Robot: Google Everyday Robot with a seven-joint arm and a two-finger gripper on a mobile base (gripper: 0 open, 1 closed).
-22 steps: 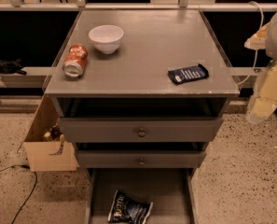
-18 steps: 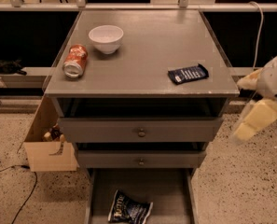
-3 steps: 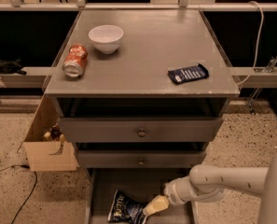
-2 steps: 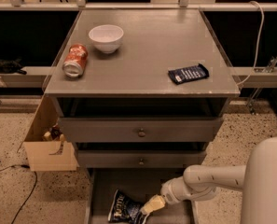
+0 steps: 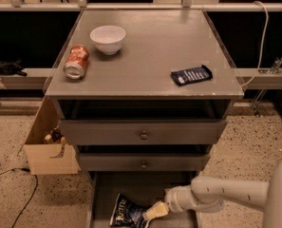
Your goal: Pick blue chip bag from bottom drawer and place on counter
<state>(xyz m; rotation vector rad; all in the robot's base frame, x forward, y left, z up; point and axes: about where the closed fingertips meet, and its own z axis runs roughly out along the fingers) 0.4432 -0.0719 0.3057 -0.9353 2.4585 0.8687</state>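
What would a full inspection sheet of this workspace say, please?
Surface: counter, grey and flat, carrying three items.
Job's things: chip bag lying crumpled in the open bottom drawer; not yet on the counter.
Clutter: white bowl upright at back left; can on its side near the left edge; dark packet flat at front right.
Grippers: gripper low in the drawer, at the bag's right edge.
Cables: white cable hanging at right; black cord on the floor at left.
Surroundings: cardboard box on the floor left of the drawers; speckled floor.
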